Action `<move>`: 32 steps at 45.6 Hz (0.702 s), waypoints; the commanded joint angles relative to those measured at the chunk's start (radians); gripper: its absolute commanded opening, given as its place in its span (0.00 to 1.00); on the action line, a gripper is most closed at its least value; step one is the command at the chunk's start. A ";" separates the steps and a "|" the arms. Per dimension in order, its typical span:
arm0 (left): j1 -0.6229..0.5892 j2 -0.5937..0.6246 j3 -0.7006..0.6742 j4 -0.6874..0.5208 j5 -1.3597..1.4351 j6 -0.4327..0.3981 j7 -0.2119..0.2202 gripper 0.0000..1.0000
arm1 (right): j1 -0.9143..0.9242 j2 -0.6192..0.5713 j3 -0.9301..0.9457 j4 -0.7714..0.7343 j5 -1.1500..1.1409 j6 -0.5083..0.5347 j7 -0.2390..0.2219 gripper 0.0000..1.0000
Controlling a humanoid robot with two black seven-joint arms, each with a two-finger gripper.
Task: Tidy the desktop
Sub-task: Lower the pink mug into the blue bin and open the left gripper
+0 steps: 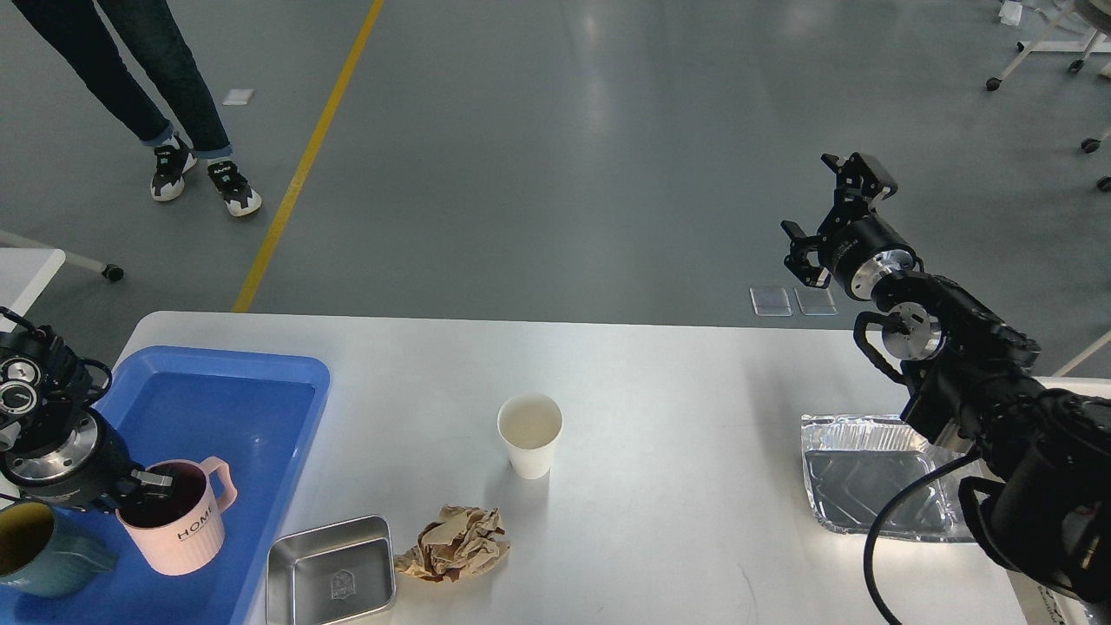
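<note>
The white desktop (660,391) carries a blue tray (217,408) at its left end. Just above the tray's near left part hangs a pink mug (178,529) marked HOME, and my left gripper (143,488) is shut on its rim, one finger inside. A teal mug (39,549) stands right beside it. A white paper cup (529,434) stands mid-table, with crumpled brown paper (456,542) and a small steel box (331,580) nearer the front edge. My right gripper (820,204) hangs open, high beyond the table's far right edge.
A foil tray (868,477) lies at the right, partly under my right arm. A person's legs (130,87) stand on the floor beyond the far left corner, near a yellow floor line (304,165).
</note>
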 commanded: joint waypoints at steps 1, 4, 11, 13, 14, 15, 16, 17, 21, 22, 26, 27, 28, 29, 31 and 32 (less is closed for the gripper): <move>0.018 0.001 -0.003 0.000 0.001 0.000 0.000 0.01 | 0.000 0.001 0.000 0.001 0.000 0.000 0.000 1.00; 0.018 0.001 -0.003 0.000 0.001 0.000 0.000 0.01 | -0.002 0.001 0.000 -0.001 0.000 0.000 0.000 1.00; 0.028 0.000 -0.003 0.000 0.001 0.000 0.000 0.01 | 0.000 0.002 0.000 -0.001 0.000 0.000 0.000 1.00; 0.028 -0.002 -0.003 0.002 0.001 0.000 0.000 0.01 | 0.000 0.002 0.000 -0.001 0.000 0.000 0.000 1.00; 0.028 -0.002 -0.003 0.002 0.001 0.000 0.000 0.01 | -0.002 0.002 0.000 -0.001 0.000 0.000 0.000 1.00; 0.028 -0.002 -0.004 0.002 0.001 0.000 0.000 0.01 | 0.000 0.001 0.000 -0.001 0.000 0.000 0.000 1.00; 0.028 -0.002 -0.003 0.002 0.001 0.000 0.000 0.02 | 0.000 0.001 0.000 0.001 0.000 0.000 0.000 1.00; 0.028 -0.002 -0.003 0.002 0.001 0.000 0.000 0.03 | 0.000 0.001 0.000 0.001 0.000 0.000 0.000 1.00; 0.028 -0.005 -0.003 0.002 0.001 0.000 -0.002 0.11 | 0.000 0.002 0.000 0.001 0.000 0.000 0.000 1.00; 0.028 -0.006 -0.003 0.002 0.001 0.000 -0.002 0.14 | -0.002 0.002 0.000 0.001 0.000 0.000 0.000 1.00; 0.028 -0.015 -0.003 0.002 -0.001 0.000 -0.002 0.22 | -0.002 0.004 0.000 -0.001 0.000 0.000 0.000 1.00; 0.028 -0.016 -0.003 0.002 -0.001 0.000 -0.002 0.24 | -0.002 0.004 0.000 0.001 0.000 0.000 0.000 1.00; 0.029 -0.016 -0.003 0.002 -0.001 0.000 -0.002 0.25 | -0.002 0.004 0.000 0.001 0.000 0.000 0.000 1.00; 0.029 -0.016 -0.003 0.003 -0.001 0.000 -0.002 0.26 | -0.002 0.004 0.000 0.001 0.000 0.000 0.000 1.00; 0.029 -0.019 -0.001 0.005 -0.001 0.000 -0.002 0.28 | -0.003 0.002 0.000 0.001 0.000 0.000 0.000 1.00; 0.029 -0.019 -0.001 0.006 -0.002 0.000 -0.002 0.30 | -0.003 0.002 0.000 -0.001 0.000 0.000 0.000 1.00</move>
